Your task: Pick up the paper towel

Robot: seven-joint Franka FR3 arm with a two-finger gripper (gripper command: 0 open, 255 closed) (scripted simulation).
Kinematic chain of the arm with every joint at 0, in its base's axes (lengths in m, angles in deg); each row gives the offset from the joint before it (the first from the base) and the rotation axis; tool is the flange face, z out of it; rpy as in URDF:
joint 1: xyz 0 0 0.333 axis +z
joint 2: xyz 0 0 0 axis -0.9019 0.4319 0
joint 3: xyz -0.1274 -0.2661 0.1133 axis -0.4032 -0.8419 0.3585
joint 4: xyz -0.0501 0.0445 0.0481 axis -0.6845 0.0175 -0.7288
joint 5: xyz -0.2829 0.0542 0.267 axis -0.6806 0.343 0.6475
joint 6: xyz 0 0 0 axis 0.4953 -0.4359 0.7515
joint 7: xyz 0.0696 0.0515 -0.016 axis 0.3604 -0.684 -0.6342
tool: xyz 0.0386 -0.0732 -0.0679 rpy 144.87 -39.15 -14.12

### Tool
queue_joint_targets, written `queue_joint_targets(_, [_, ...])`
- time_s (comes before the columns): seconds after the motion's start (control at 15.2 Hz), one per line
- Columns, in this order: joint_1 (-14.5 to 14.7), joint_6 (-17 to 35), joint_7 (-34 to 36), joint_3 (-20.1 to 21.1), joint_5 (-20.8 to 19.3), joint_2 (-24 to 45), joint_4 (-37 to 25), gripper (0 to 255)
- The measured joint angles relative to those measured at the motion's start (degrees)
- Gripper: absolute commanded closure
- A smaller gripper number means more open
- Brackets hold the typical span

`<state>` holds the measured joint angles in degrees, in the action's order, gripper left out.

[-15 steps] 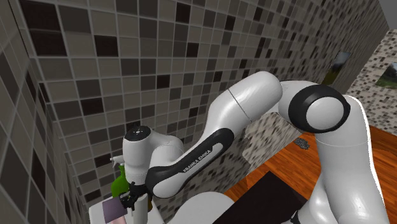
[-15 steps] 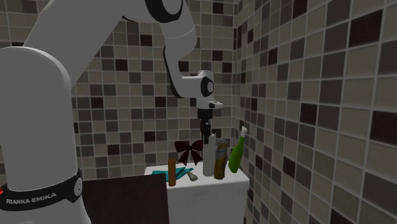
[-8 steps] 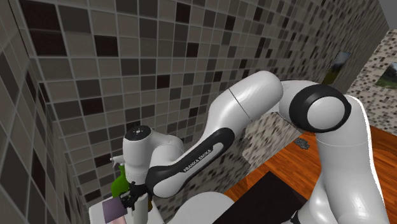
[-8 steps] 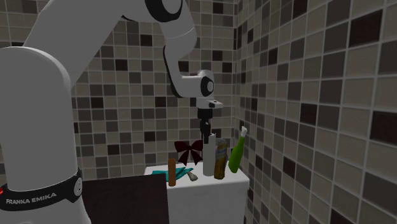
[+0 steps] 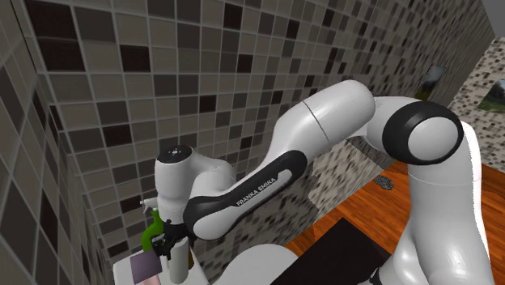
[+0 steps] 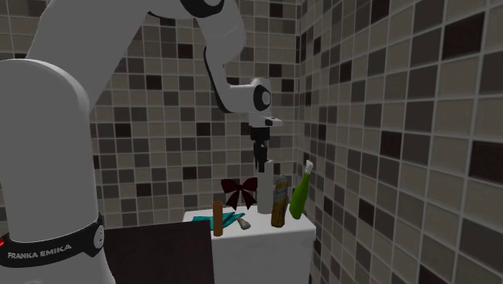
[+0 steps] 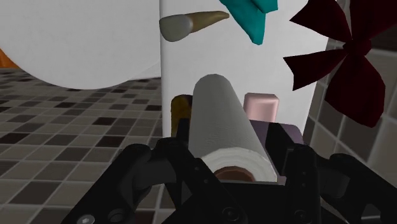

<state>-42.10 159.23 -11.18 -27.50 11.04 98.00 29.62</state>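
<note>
Gripper clamped on top end of paper towel; roll hangs upright over white cabinet, near its back edge.

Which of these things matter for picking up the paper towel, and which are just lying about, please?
For the job:
paper towel
gripper, shut on it

Lying about:
green bottle
red bow
brown cylinder
teal item
white counter under them
</note>
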Motion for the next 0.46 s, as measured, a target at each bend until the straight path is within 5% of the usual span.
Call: queue_joint_targets(0.46, [-0.83,-3.55,-1.09,1.14,1.81,-3.35,-0.45,255])
